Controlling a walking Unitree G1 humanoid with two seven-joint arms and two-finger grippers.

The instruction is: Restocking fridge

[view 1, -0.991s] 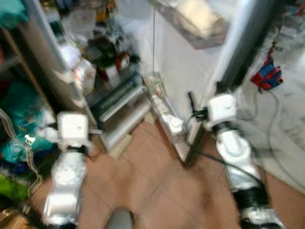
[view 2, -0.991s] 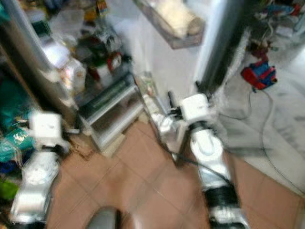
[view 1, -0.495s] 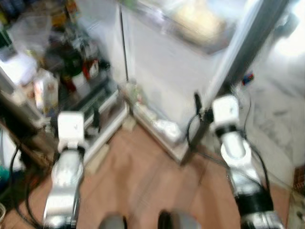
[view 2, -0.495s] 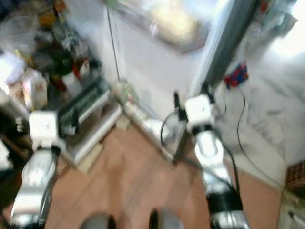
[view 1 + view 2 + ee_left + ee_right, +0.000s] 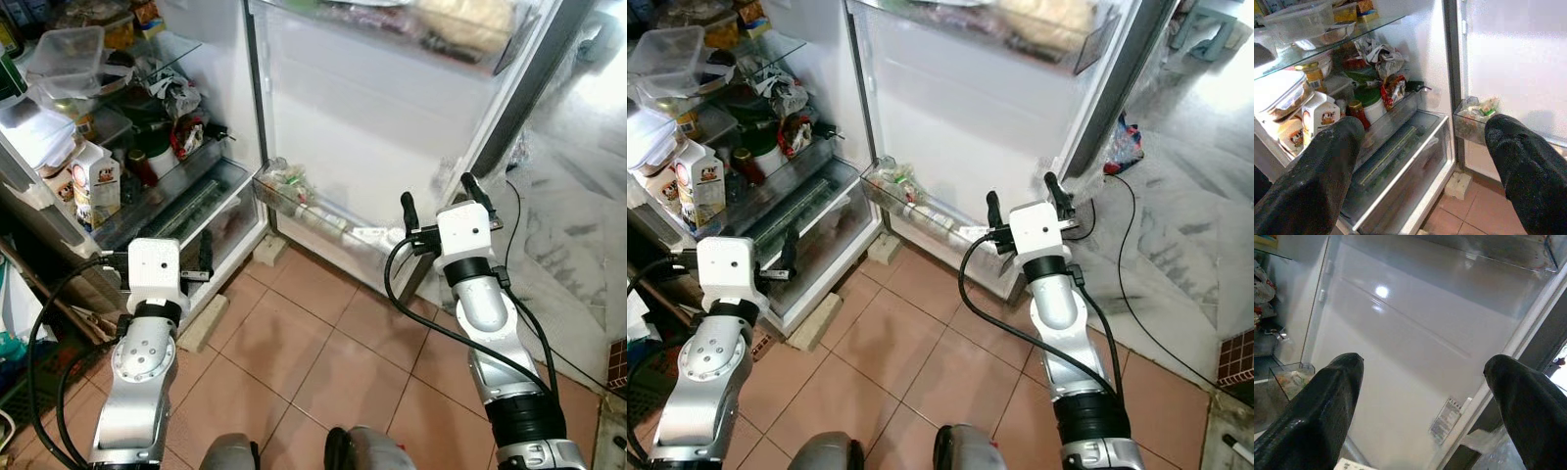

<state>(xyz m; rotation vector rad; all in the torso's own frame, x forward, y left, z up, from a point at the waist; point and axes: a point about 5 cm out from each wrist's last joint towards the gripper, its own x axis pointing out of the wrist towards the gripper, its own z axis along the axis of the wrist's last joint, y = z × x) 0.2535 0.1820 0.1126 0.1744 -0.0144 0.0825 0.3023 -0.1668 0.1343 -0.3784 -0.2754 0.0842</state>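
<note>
Facing an open fridge (image 5: 211,59), shelves crowded: plastic tub (image 5: 67,49) at the top-left shelf edge, milk carton (image 5: 96,184) at the front edge lower down, crisper drawer (image 5: 201,201) along the bottom. Left gripper (image 5: 167,267) spread wide, empty, level with that drawer's front. Door bin (image 5: 294,191) at the lower edge of the open door (image 5: 392,127). Right gripper (image 5: 436,201) likewise splayed, empty, near the door's outer edge. Nothing in hand to restock. Risk: snagging the floor cable (image 5: 1136,264), or knocking the carton off its shelf edge when reaching in.
</note>
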